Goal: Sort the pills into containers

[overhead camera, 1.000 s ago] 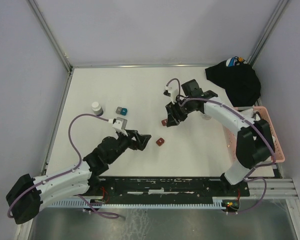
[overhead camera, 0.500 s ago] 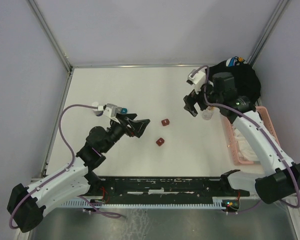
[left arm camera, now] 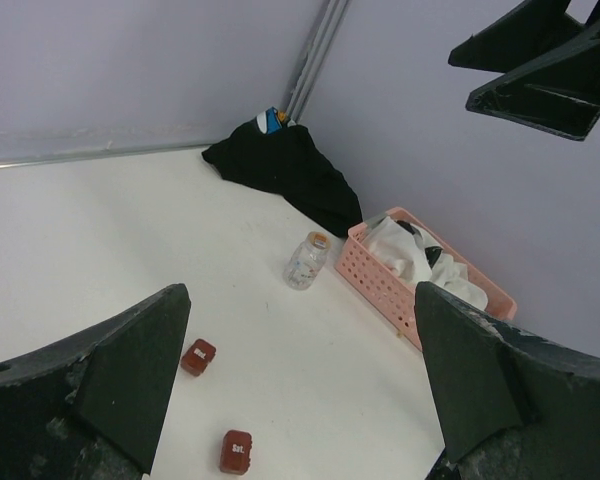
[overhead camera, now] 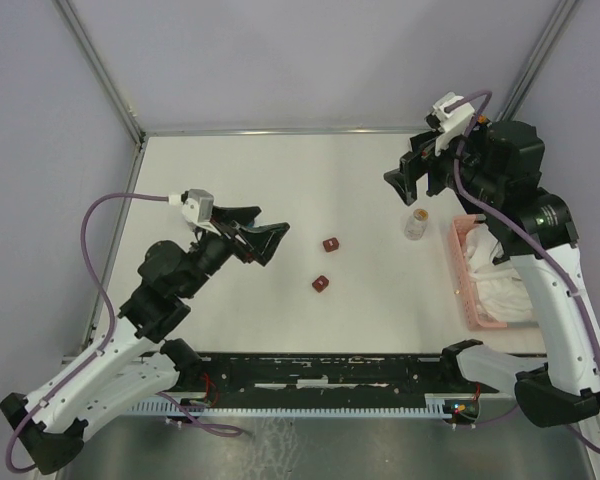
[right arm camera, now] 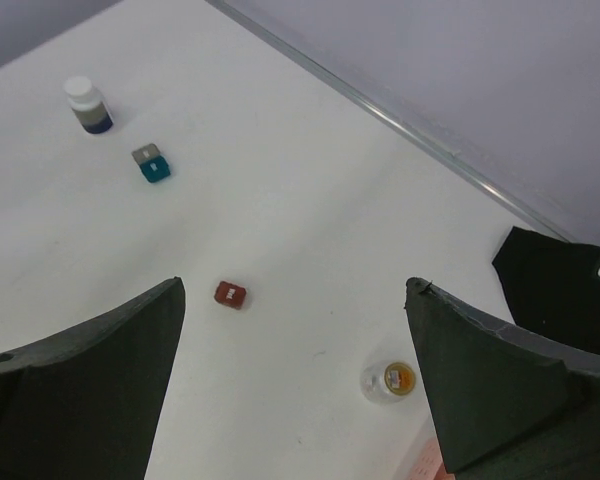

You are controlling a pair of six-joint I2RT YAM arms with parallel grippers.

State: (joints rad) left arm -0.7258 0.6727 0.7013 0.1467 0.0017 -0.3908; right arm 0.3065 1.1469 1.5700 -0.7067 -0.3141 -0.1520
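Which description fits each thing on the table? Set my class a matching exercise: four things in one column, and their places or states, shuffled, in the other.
Things
1. clear vial
2. pink basket
3. black cloth
4. white-capped bottle

Descriptions
A. holds crumpled white material
B. lies heaped in a far corner
C. stands upright, amber top, near the basket
D. stands near a teal box

Pairs: 1-C; 2-A; 3-B; 4-D
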